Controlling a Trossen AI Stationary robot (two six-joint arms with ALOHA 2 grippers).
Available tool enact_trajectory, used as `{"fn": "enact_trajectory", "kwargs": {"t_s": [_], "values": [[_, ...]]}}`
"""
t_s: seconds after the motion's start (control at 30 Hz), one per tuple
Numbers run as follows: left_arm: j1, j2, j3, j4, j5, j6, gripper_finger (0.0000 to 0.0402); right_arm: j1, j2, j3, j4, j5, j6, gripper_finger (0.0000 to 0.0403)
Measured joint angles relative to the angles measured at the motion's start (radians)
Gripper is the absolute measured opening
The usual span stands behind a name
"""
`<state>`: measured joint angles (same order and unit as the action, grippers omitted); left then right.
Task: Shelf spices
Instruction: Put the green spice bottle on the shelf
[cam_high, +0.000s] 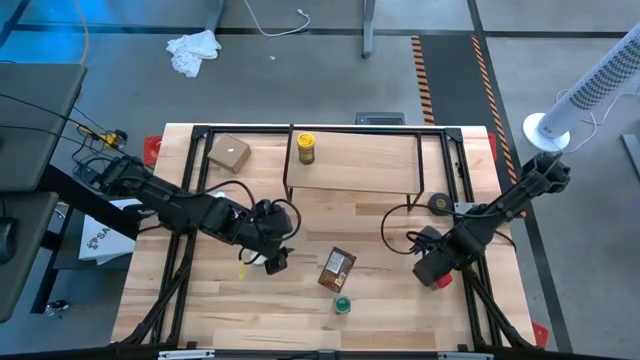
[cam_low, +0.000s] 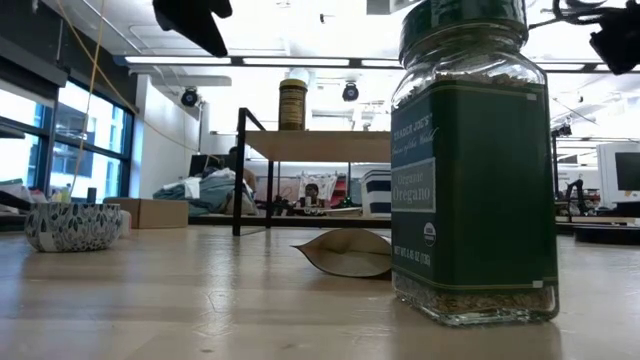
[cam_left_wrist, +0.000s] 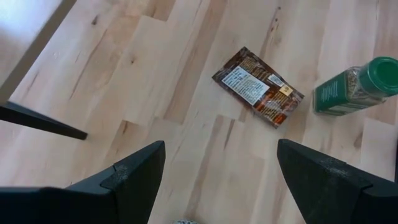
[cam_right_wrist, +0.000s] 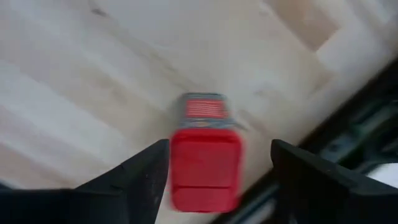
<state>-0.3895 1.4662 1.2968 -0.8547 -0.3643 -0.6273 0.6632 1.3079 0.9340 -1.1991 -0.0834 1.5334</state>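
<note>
The shelf (cam_high: 355, 160) stands at the table's far middle, and the yellow-lidded jar (cam_high: 305, 147) stands upright on its top board. The brown packet (cam_high: 337, 268) lies flat in the near middle. Just nearer, the green-lidded jar (cam_high: 343, 305) stands upright, large in the low view (cam_low: 470, 170). My left gripper (cam_high: 272, 258) hovers open left of the packet (cam_left_wrist: 258, 87). My right gripper (cam_high: 432, 270) is open over the red container (cam_right_wrist: 205, 168) near the right edge. One finger is close against the container's side and the other stands apart.
A cardboard box (cam_high: 228, 152) sits left of the shelf. A small black round object (cam_high: 438, 203) and looping cables lie right of it. A patterned bowl (cam_low: 72, 226) shows at the left in the low view. Black frame rails (cam_high: 470, 190) run along the table's sides.
</note>
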Motion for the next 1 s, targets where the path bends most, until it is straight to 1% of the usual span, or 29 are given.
{"fn": "enact_trajectory", "kwargs": {"t_s": [0.13,0.33,0.47,0.7,1.0], "values": [[0.012,0.0,0.0,0.001,0.023,0.001,0.0307,0.032,-0.005,0.0,0.071,0.02,0.087,0.0277],[0.024,0.0,0.0,0.019,0.029,0.002,0.0307,0.107,0.019,0.0,0.006,0.034,0.199,0.0277],[0.024,0.0,0.0,0.026,0.038,0.003,0.0307,0.141,0.021,0.0,0.047,0.047,0.242,0.0277],[0.024,0.0,0.0,0.03,0.04,0.003,0.0307,0.159,0.057,0.0,0.04,0.058,0.299,0.0277],[0.024,0.0,0.0,0.03,0.041,0.003,0.0307,0.159,0.126,0.0,0.105,0.065,0.283,0.0277]]}}
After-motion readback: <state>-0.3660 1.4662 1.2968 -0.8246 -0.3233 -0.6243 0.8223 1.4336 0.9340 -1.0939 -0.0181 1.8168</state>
